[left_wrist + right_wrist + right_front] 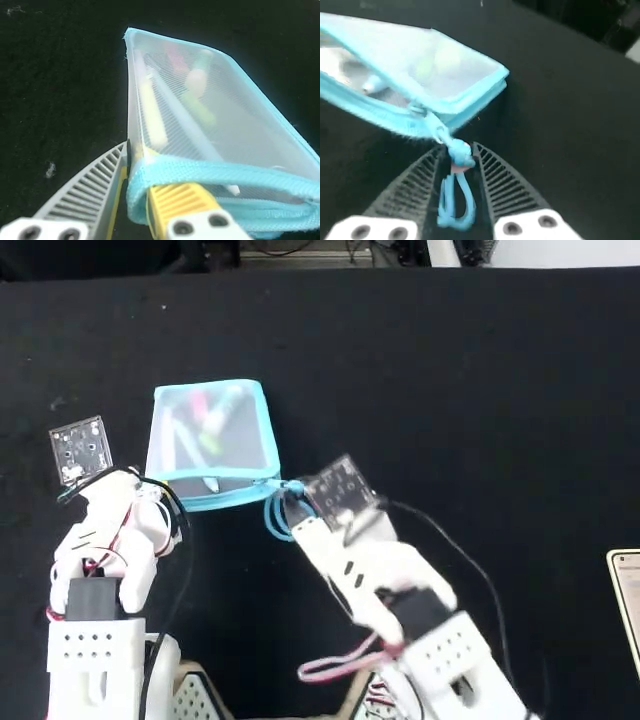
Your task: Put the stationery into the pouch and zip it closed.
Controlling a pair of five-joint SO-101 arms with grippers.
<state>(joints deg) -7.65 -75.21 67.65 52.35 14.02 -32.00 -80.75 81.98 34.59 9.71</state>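
Note:
The translucent mesh pouch with light blue trim lies on the black table, with pink, green and yellow pens inside it. My left gripper is at its near left corner. In the left wrist view that gripper is shut on the pouch's blue edge. My right gripper is at the near right corner. Its black fingers are shut on the blue zipper pull cord, just below the slider.
A white flat object pokes in at the table's right edge. Cables trail from both arms near the front edge. Black tabletop stretches behind and to the right of the pouch.

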